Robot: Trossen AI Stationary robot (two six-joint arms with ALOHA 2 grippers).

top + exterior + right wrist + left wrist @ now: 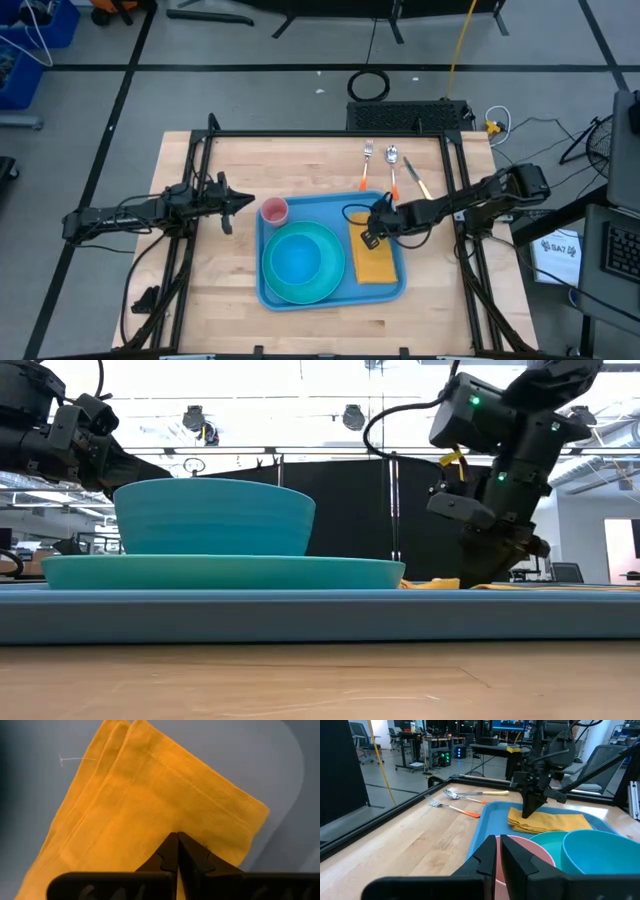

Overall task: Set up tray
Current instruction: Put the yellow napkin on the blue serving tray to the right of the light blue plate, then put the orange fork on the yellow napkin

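Note:
The blue tray (335, 205) lies in the middle of the table. On it a turquoise bowl (213, 518) sits on a turquoise plate (297, 262). A pink cup (274, 211) stands at the tray's far left corner, and a folded yellow napkin (375, 262) lies flat along its right side. My right gripper (368, 238) is shut and points down at the napkin's far end. My left gripper (248, 203) hovers level just left of the cup without touching it. Its fingers (490, 852) stand a narrow gap apart. My right gripper meets the napkin near its far edge (150, 827), coming from above and slanting down. Its shut fingertips (526, 814) rest on the top layer. No cloth shows between them. The napkin lies flat on the tray.
A fork (368, 160), a spoon (392, 160) and a knife (418, 178) lie on the wood beyond the tray's far right corner. A black frame rail (330, 133) borders the table. Bare wood shows left of the tray and along the near edge.

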